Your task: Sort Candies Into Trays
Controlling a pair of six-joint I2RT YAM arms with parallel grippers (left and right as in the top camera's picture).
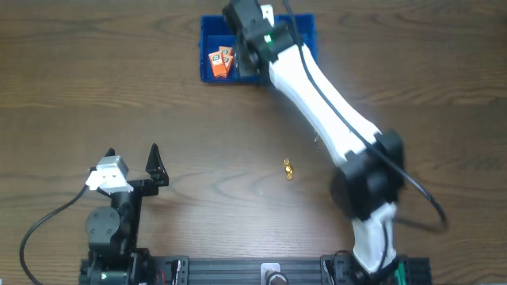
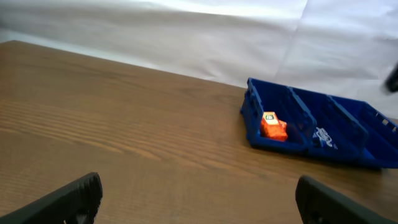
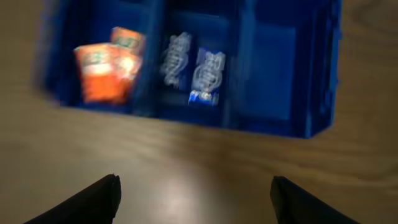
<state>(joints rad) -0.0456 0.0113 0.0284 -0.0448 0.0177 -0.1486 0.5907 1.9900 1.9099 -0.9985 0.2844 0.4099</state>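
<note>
Candies: orange packs in blue tray, 9 o'clock bin; blue-white pair next bin; print blurred | tray at table 12 o'clock | gold candy loose mid-table | left gripper 8 o'clock, right gripper by tray: both spread wide, empty

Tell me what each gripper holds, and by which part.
Nothing is held. The left gripper is open with only table between its fingers; the right gripper is open and empty beside the blue tray.

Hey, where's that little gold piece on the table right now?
In the top view the gold piece lies on the table near its middle, just left of the right arm, well below the blue tray.
</note>
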